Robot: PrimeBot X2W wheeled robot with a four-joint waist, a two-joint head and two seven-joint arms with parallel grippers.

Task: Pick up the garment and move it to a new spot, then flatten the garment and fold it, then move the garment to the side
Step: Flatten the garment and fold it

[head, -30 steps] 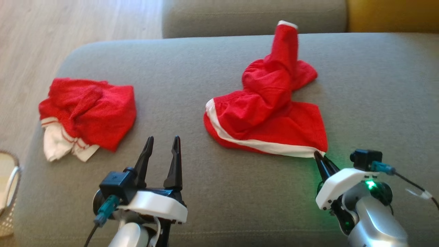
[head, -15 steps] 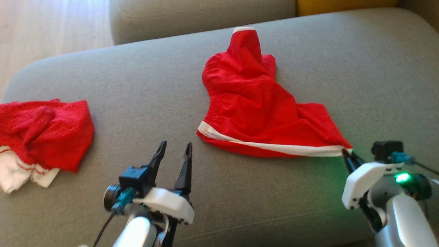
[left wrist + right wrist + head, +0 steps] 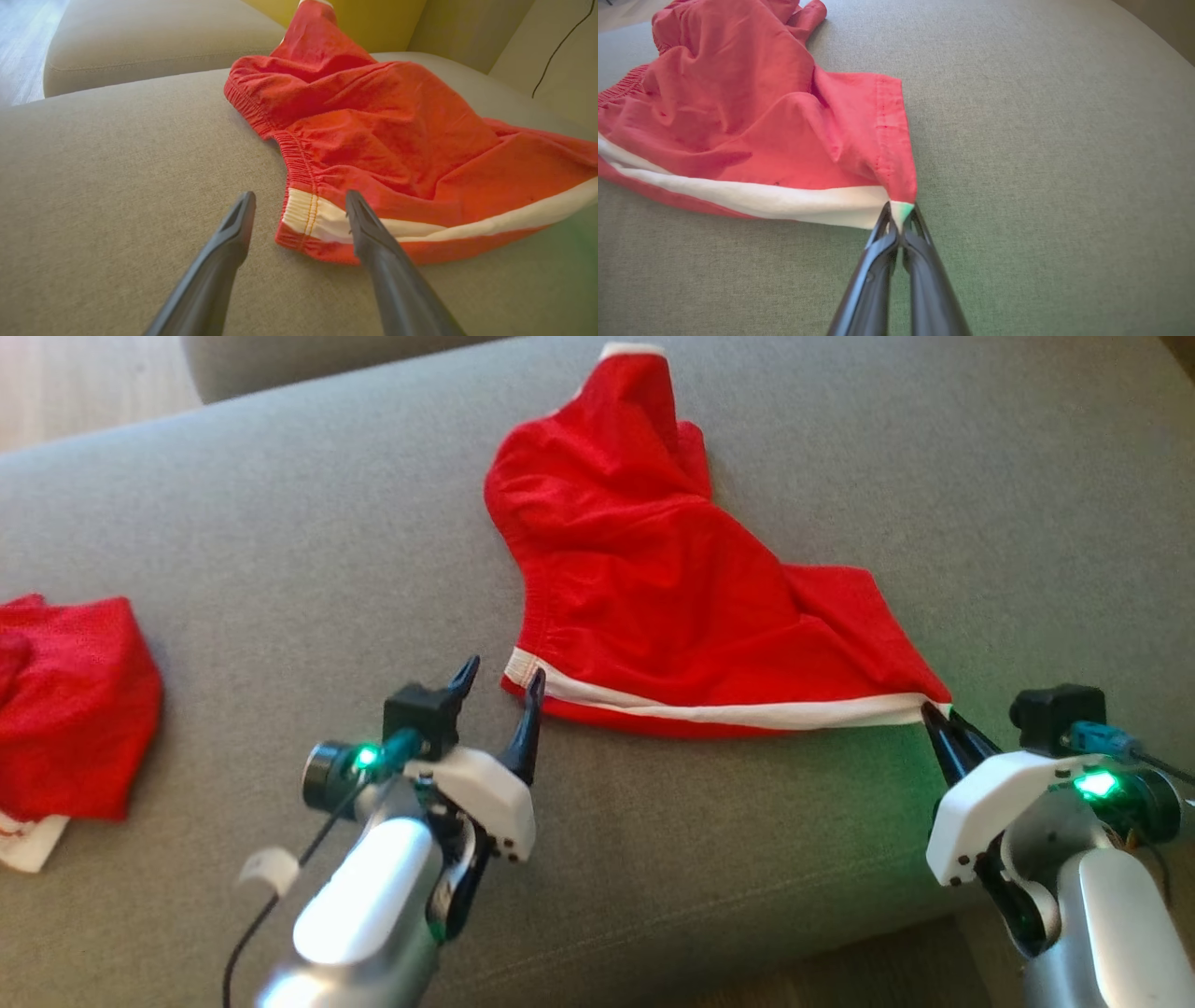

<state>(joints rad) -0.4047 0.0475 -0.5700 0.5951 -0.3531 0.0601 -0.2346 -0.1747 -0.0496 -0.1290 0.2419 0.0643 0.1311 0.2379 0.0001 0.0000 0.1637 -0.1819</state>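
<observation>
The garment (image 3: 653,579) is a pair of red shorts with a white side stripe, lying rumpled on the grey sofa cushion (image 3: 280,541). My right gripper (image 3: 934,717) is shut on the garment's near right corner, where the white stripe ends; the right wrist view has the corner (image 3: 901,211) pinched between the closed fingers. My left gripper (image 3: 499,677) stands open just short of the garment's near left corner. In the left wrist view that waistband corner (image 3: 308,217) lies between the spread fingertips (image 3: 245,205) and beyond them; whether they touch the cloth I cannot tell.
A second red cloth with white trim (image 3: 65,709) lies bunched at the cushion's left end. A yellow cushion (image 3: 383,18) and the sofa back rise behind the garment. Wooden floor (image 3: 75,373) lies past the far left edge.
The head camera has swung right and down. My left gripper has reached forward to the garment's near left corner. The right gripper has drawn its corner outward, stretching the striped edge.
</observation>
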